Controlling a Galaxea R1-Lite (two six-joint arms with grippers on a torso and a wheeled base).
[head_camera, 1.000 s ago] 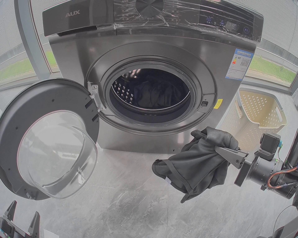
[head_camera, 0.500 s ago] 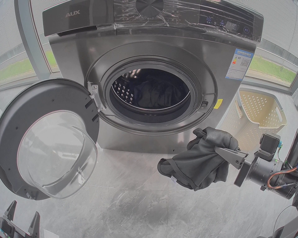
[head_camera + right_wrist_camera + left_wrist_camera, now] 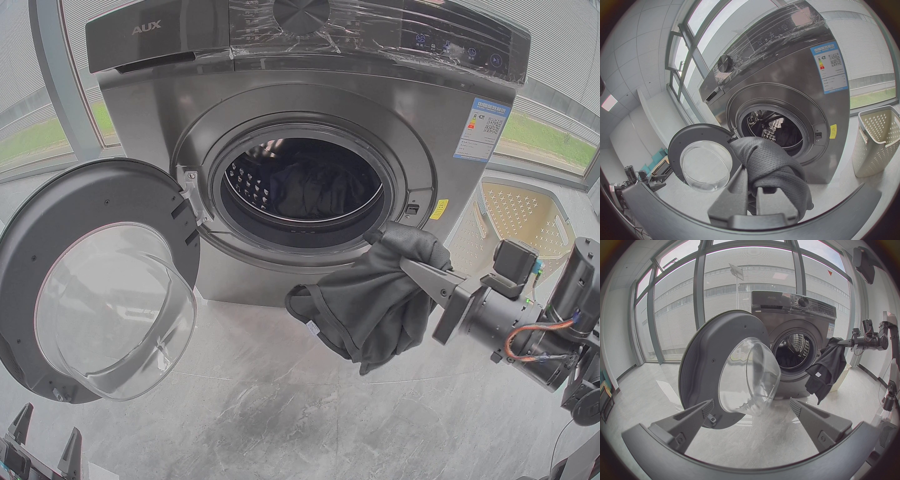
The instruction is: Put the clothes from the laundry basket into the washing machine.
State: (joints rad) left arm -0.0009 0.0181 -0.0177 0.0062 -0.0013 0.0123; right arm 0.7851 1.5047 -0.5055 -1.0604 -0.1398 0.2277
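Note:
A dark grey garment [image 3: 365, 300] hangs from my right gripper [image 3: 409, 265], which is shut on its top fold just below and right of the washing machine [image 3: 300, 119] drum opening [image 3: 303, 181]. The right wrist view shows the cloth [image 3: 770, 165] bunched over the right gripper [image 3: 752, 190]. From the left wrist view the garment [image 3: 826, 371] dangles beside the drum. Dark clothes [image 3: 312, 187] lie inside the drum. The cream laundry basket [image 3: 522, 219] stands right of the machine. My left gripper [image 3: 750, 412] is open and low at the left, its fingertips [image 3: 69, 447] showing in the head view.
The round machine door [image 3: 94, 281] stands swung open to the left, its glass bowl [image 3: 750, 374] facing out. Pale marbled floor [image 3: 262, 400] lies free in front of the machine. Windows run behind it.
My right gripper has carried the garment up and to the left, closer to the drum opening. The hanging cloth swung with it. The left gripper has stayed put.

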